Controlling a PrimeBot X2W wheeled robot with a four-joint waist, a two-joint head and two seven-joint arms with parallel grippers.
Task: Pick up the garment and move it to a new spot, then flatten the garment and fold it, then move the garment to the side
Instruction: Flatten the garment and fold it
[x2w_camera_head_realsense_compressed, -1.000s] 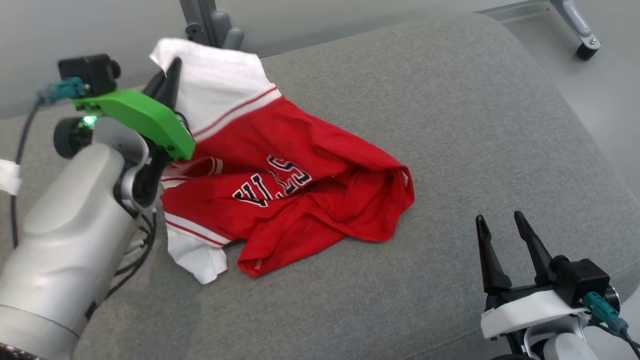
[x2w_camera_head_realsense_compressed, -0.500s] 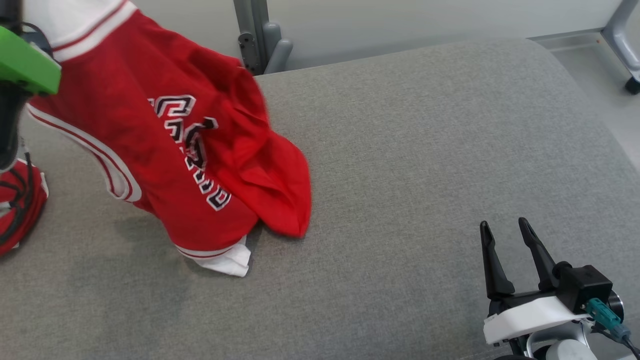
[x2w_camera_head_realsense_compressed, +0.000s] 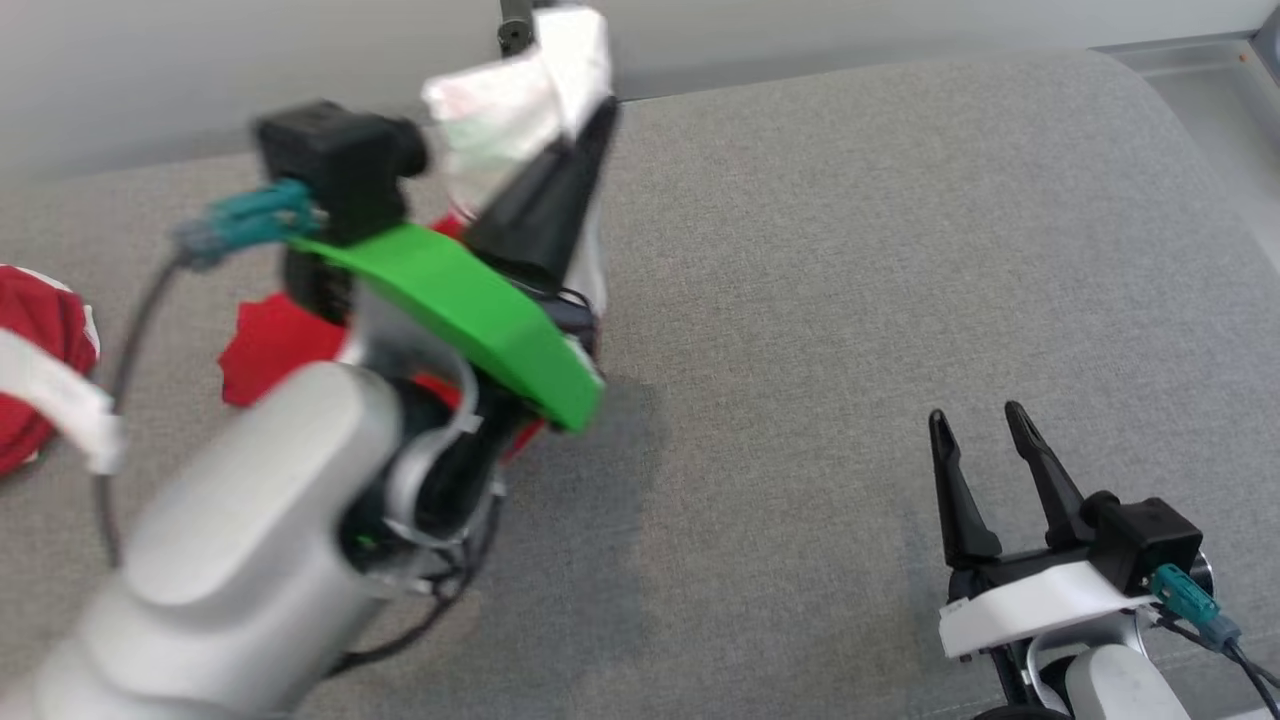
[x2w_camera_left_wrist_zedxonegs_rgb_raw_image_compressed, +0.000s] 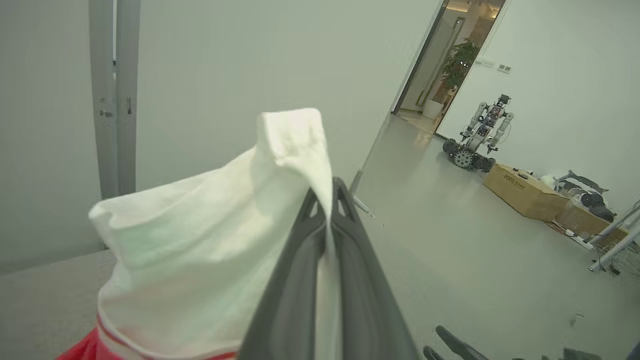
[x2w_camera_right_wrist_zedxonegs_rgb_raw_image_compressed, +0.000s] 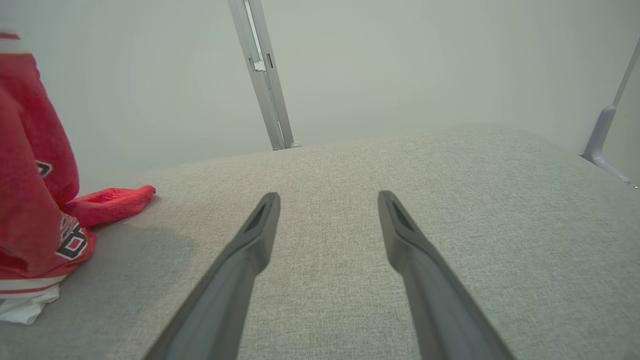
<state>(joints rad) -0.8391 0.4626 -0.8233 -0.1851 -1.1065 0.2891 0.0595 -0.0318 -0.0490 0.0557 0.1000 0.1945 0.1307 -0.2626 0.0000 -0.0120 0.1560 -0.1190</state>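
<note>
Red and white jersey (x2w_camera_head_realsense_compressed: 520, 100) hangs from the left hand (x2w_camera_head_realsense_compressed: 592, 125), whose two fingers are pinched together on the white trim. The cloth bunches above the fingertips, the red body trails below the wrist, and the lower hem rests on the grey table (x2w_camera_head_realsense_compressed: 850, 250). Well to the right, the right hand (x2w_camera_head_realsense_compressed: 975, 425) sits low over the table, fingers spread, holding nothing. The pinch looks thin, on an edge only. A quick swing could tug the trim free, or the trailing cloth could snag the wrist cables (x2w_camera_head_realsense_compressed: 135, 330) and land crumpled, making it harder to flatten.
</note>
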